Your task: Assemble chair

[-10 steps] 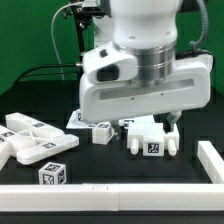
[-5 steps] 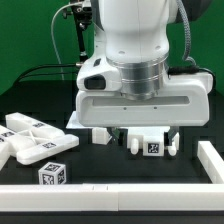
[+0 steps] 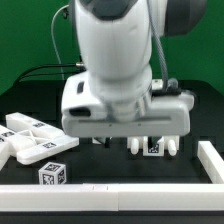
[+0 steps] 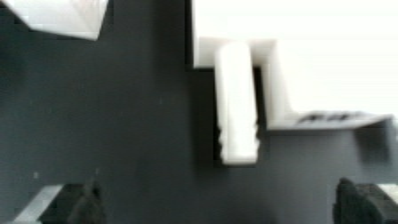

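Chair pieces of chunky, matte white plastic lie scattered on the black table [image 3: 120, 168], each carrying a square black-and-white tag. One piece [image 3: 153, 147] with short rounded legs stands at mid-table, directly under the robot's hand, its tag facing the near side. In the wrist view it shows as a straight, round-ended post [image 4: 240, 100] running along a flat slab, blurred at the edges.

Toward the exterior view's left, a loose heap of flat angular panels [image 3: 28, 140] lies on the table, overlapping one another. Just near of them sits a small cube-like block [image 3: 57, 174], well apart from the legged piece.

The gripper [image 4: 228, 203] hangs above the table with its dark fingertips [image 4: 80, 200] spread wide, though not fully; only bare table lies between them, and they hold nothing. The post's end lies just short of that gap.

The glossy white arm [image 3: 120, 60] fills the middle of the exterior view and hides whatever lies behind it. A low white border [image 3: 100, 190] runs along the near edge and up the exterior view's right side. A green backdrop [image 3: 25, 40] stands on the far side.
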You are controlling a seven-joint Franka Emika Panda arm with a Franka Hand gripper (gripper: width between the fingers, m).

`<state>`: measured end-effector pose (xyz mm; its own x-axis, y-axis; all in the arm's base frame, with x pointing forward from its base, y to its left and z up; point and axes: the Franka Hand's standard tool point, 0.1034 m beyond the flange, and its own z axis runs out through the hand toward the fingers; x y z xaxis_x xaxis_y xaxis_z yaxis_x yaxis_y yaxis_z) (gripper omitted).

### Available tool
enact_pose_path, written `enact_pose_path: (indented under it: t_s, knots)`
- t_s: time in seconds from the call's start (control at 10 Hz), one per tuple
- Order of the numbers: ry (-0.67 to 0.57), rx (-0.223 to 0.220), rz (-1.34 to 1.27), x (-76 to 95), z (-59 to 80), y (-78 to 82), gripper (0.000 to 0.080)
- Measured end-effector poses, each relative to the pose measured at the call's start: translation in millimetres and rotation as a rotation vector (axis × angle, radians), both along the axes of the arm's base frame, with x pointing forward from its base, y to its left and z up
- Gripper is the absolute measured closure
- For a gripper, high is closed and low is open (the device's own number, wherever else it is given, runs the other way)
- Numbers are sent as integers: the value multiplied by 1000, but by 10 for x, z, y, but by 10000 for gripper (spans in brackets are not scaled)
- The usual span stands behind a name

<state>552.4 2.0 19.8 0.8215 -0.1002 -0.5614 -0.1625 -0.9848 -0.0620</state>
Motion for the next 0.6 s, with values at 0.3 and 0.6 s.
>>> enact_pose_path:
  t_s: [0.3,0.6]
  knots:
    - [202,82,-3,-121,-11,76,151]
    - [212,76,3,0,171,407,151]
